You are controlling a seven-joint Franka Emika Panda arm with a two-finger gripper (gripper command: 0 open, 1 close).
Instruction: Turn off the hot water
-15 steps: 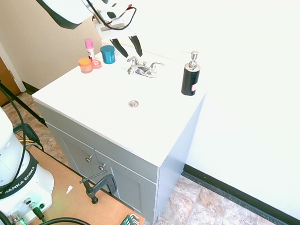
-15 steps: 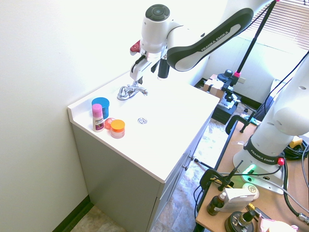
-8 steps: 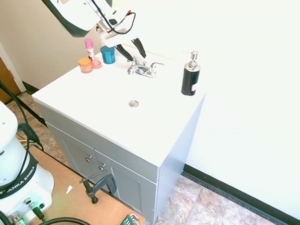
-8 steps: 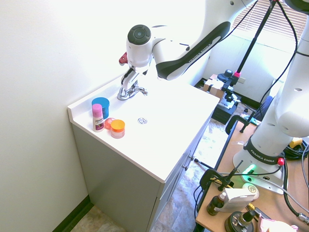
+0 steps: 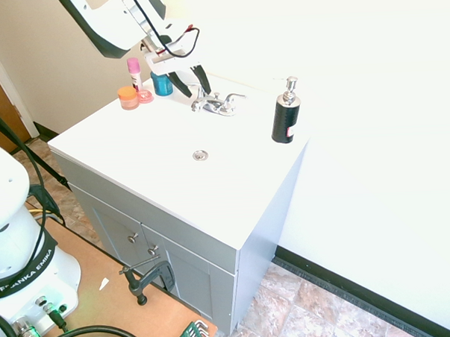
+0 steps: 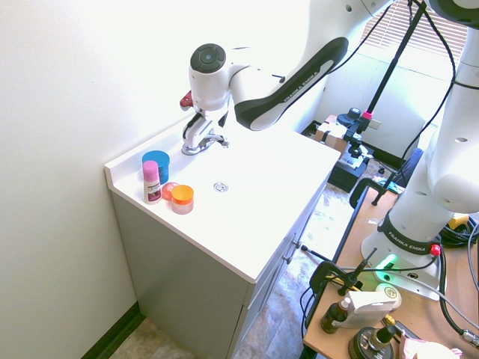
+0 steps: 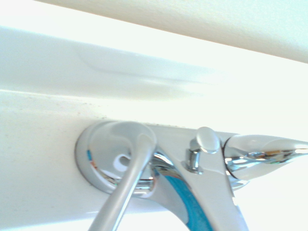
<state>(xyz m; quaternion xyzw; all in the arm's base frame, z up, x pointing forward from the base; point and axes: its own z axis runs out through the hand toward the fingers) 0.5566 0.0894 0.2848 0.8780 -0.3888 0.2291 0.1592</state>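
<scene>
Chrome left lever point(image 7: 126, 187) rises from the faucet point(image 5: 221, 107) on the white surface point(image 5: 149, 149); the tool point(image 5: 198, 93), fingers parted, is near it. Best line up squarely, then turn it gently about its base, clear of the spout point(image 7: 216, 202)

White counter point(image 5: 173, 167), grey cabinet point(image 5: 156, 224), silvery chrome faucet point(image 5: 222, 107), black soap dispenser point(image 5: 285, 119), teal jar point(image 6: 157, 161), orange-lidded jar point(image 6: 182, 200), pink-capped white bottle point(image 6: 151, 185), black claw point(image 5: 190, 83)
</scene>
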